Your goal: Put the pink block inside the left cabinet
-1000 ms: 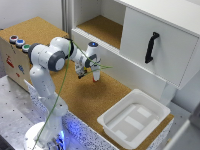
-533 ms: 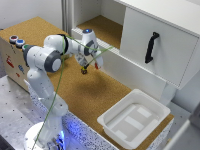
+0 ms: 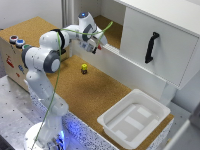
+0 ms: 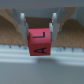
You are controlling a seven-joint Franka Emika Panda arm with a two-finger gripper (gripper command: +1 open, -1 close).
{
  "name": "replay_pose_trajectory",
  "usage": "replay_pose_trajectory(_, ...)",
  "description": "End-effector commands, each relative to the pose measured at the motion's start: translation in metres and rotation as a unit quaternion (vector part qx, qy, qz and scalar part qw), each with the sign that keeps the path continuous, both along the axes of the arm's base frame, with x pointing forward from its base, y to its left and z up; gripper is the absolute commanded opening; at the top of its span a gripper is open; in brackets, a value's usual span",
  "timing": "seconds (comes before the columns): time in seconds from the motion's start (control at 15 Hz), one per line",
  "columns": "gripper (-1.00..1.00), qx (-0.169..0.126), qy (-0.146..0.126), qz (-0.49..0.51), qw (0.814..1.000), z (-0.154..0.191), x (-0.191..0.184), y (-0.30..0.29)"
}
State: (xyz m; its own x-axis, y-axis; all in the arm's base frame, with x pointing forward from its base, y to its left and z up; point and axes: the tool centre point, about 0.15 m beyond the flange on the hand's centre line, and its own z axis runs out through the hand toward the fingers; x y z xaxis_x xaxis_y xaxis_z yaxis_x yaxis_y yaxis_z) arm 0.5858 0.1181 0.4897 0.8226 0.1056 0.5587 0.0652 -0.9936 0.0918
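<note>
We see the end effector [image 4: 38, 31] clenched on the pink block [image 4: 39, 41], its two fingers pressing the cube's opposite sides; black letters show on the cube's faces in the wrist view. In the exterior view we find the end effector [image 3: 98, 47] raised off the tabletop [image 3: 95, 95], right at the front wall of the left cabinet [image 3: 111, 27], whose cork floor lies just beyond it. A small yellow block [image 3: 84, 68] rests on the tabletop nearby, and a white tub [image 3: 134, 119] sits well apart.

Block [image 4: 39, 41] between jaws — before cabinet [image 3: 112, 27] opening.
</note>
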Motion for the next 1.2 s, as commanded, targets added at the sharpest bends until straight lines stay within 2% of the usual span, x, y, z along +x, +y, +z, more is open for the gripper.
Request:
replay_pose_trajectory(0.0,-1.00,-0.017,0.032,0.043,0.998,0.014,0.077,0.021)
replay_pose_trajectory(0.33,-1.00,-0.014,0.031,0.042,0.999,0.006,0.104,0.030)
replay_pose_trajectory(0.4,1.00,-0.027,0.029,0.037,0.999,0.007,0.102,0.033)
replay_pose_trajectory(0.6,1.00,-0.038,0.018,0.030,0.999,0.021,0.077,0.036)
replay_pose_trajectory(0.93,1.00,-0.021,0.005,0.022,1.000,0.031,0.039,0.041)
replay_pose_trajectory(1.13,1.00,-0.029,0.007,0.010,1.000,0.032,0.007,0.040)
